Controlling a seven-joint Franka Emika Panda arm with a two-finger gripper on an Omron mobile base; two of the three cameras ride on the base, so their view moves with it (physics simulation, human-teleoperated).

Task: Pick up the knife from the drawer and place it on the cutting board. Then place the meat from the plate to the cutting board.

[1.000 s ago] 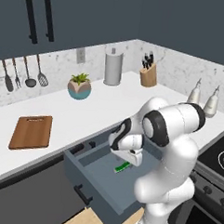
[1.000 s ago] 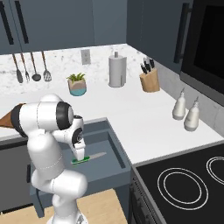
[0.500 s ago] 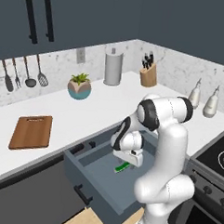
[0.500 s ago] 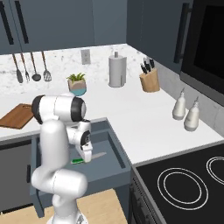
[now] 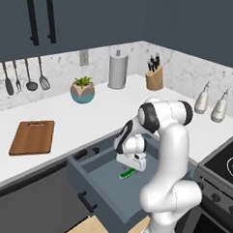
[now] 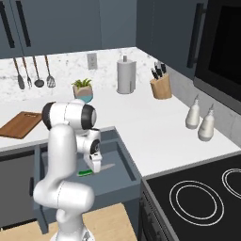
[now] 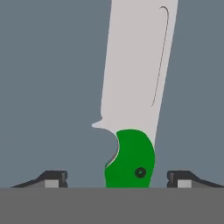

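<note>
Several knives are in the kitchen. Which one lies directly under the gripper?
The knife with the green handle, lying flat in the open drawer between the gripper's fingertips. The others have dark handles and stand in the knife block on the counter.

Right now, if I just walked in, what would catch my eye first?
The white arm bends down into the open drawer, its gripper open with a finger on each side of the green handle of the knife on the drawer floor. Behind it, on the white counter, the wooden cutting board lies bare.
</note>
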